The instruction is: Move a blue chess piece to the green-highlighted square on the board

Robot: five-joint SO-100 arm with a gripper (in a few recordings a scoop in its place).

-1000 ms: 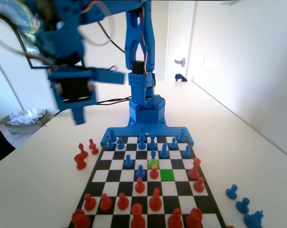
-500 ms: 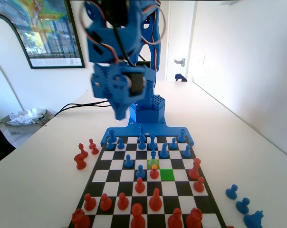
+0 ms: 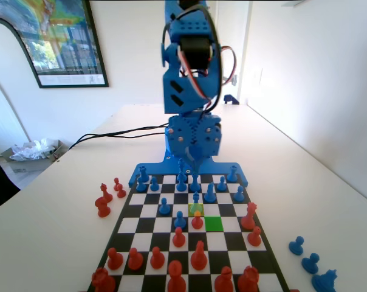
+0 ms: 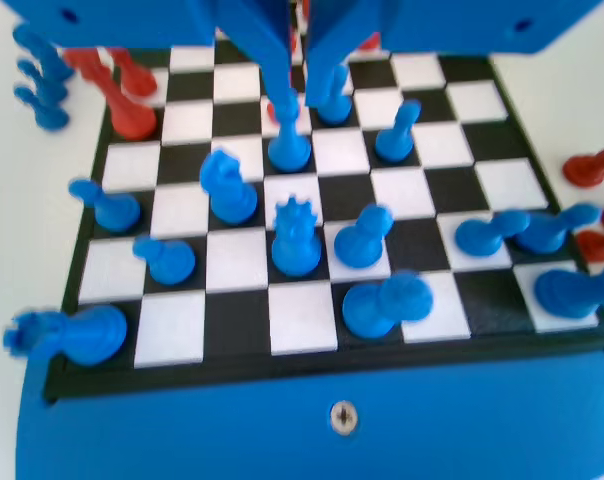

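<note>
The gripper, jaws slightly parted and empty, has swung from the fixed view's upper left to centre above the pawn, ready to descend.

In the fixed view, the blue chess piece stands on the yellow-green square, with the green-highlighted square diagonally nearer and to the right
</note>
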